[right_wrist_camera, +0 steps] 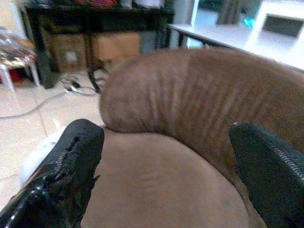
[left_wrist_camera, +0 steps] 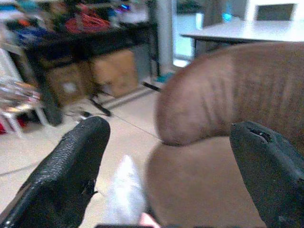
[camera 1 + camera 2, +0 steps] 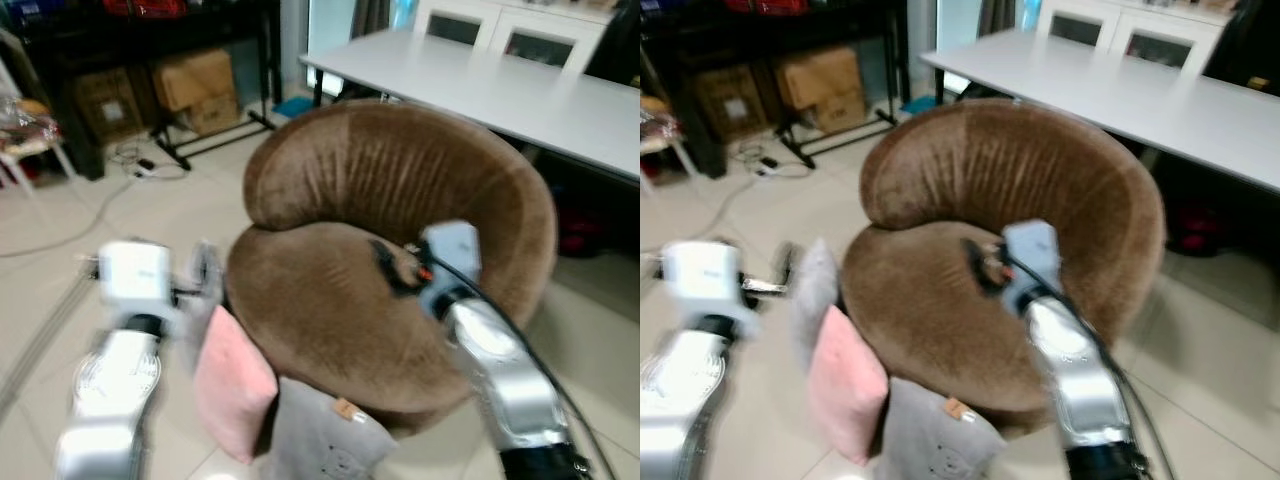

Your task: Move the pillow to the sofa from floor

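A long white table [image 3: 520,95] stands behind a round brown velvet sofa chair [image 3: 400,200], which sits on the pale tiled floor [image 3: 90,270]. Cardboard boxes [image 3: 195,85] sit under a dark shelf at the back. A grey pillow [image 3: 320,440] and a pink square pillow [image 3: 232,385] lean against the sofa's front, on the floor, touching each other. The right gripper [image 1: 166,175] hangs over the seat, fingers spread wide, grasping nothing. The left gripper [image 2: 166,175] is beside the seat's left edge above the pink pillow, released and empty.
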Available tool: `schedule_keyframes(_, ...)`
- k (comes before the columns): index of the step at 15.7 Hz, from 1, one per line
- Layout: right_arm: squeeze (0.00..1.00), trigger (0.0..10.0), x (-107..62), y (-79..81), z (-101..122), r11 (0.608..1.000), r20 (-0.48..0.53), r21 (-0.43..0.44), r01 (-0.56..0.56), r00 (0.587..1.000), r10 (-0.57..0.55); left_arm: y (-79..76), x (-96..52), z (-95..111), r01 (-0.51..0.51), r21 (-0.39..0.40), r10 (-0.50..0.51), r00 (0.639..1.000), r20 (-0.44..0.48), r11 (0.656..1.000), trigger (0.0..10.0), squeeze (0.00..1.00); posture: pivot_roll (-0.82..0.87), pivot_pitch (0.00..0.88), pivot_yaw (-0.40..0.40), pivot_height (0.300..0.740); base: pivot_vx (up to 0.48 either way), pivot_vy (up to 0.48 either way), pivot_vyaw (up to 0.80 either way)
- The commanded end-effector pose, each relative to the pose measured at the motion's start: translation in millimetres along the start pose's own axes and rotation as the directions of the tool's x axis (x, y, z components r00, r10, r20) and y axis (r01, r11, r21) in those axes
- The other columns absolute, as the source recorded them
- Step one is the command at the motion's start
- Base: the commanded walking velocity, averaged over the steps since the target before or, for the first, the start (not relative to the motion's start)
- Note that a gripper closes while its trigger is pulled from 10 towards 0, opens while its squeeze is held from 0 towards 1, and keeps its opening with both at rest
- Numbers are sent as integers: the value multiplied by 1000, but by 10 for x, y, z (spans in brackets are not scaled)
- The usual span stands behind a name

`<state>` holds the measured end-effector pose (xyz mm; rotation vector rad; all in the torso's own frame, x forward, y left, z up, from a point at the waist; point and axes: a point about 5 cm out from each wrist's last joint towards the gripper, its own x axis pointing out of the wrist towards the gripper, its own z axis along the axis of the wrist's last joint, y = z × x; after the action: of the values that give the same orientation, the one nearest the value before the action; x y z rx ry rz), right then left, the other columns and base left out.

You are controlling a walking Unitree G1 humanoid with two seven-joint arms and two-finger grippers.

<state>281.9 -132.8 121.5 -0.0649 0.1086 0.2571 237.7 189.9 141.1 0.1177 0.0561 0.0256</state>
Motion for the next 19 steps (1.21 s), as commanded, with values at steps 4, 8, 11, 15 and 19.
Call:
schedule_keyframes(4,0,10000,8,19,55,998,18,57,-7,1000,6,35,-7,8,5,15,-4,1000,-11,1000,10000,0,-7,0,-17,740,0,0,0)
schedule_keyframes(8,0,10000,-18,11,36,994,20,110,-14,1000,12,23,-17,62,15,1,-15,999,31,1000,10000,0,-8,0,-21,720,0,0,0)
schedule_keyframes(11,0,10000,-20,-16,26,996,8,94,3,1000,-4,56,-23,51,-6,28,5,999,32,1000,10000,0,-9,0,-23,695,0,0,0)
schedule_keyframes(15,0,10000,-25,-72,-9,996,-19,82,44,999,-43,39,-41,-27,-13,146,10,1000,24,989,10000,0,-10,0,-27,655,0,0,0)
schedule_keyframes(19,0,10000,-18,-57,-6,995,-19,81,50,999,-48,44,-56,-2,-11,128,4,999,50,992,10000,0,-10,0,-27,620,0,0,0)
